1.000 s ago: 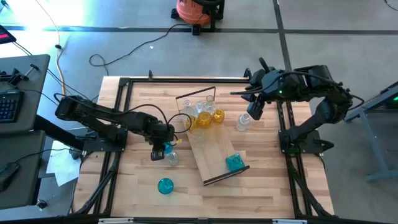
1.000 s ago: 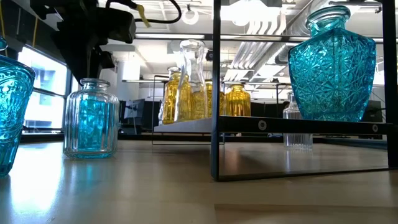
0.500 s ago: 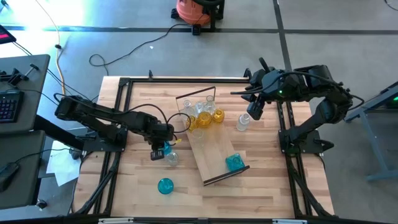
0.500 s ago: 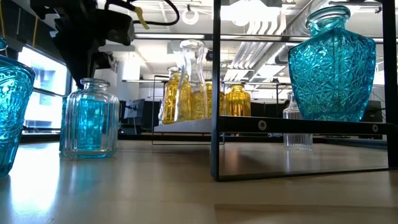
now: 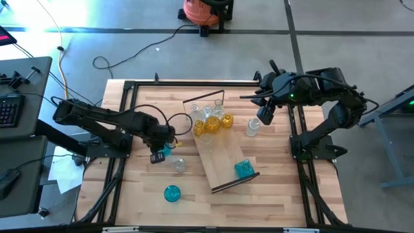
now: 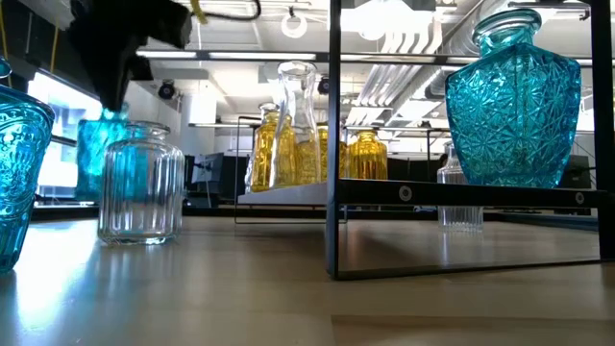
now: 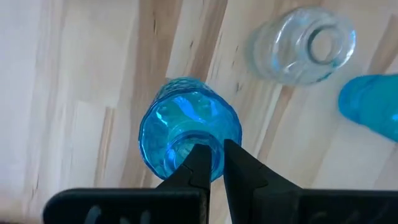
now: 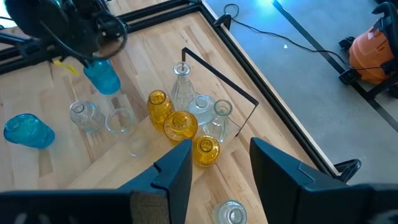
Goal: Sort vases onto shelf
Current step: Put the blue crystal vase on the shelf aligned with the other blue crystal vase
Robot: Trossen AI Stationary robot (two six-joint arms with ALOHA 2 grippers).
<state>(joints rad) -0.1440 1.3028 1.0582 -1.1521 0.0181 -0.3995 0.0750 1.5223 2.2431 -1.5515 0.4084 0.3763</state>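
Note:
My left gripper [image 5: 161, 153] is shut on a small blue vase [image 5: 167, 150], which hangs above the table's left half and also shows in the low view [image 6: 94, 159]. A clear ribbed vase [image 5: 178, 164] stands on its base beside it. Another blue vase [image 5: 171, 193] stands near the front edge. The shelf [image 5: 220, 152] lies slantwise at mid-table, with a blue vase [image 5: 243, 169] near its front end and yellow vases [image 5: 208, 124] and clear ones at its far end. My right gripper [image 8: 217, 168] hangs open above a clear vase [image 5: 252, 127], touching nothing. My left gripper holds the blue vase by the rim of its mouth [image 7: 214, 149]. One finger [image 7: 200, 163] seems to be inside the mouth and the other [image 7: 237, 165] outside. The fingers come from above, pointing down. The vase hangs upright below them, clear of the table.
Dark metal rails [image 5: 123, 116] frame the tabletop on the left and right. Bare wood lies at the front right [image 5: 272, 200] and along the shelf's middle. An orange vacuum [image 5: 204, 10] stands on the floor beyond the far edge.
My left gripper has risen and drifted a little toward the table's left edge, carrying the blue vase. The vase stood on the table behind the clear ribbed vase and now hangs clear of it. The clear vase has stayed in place.

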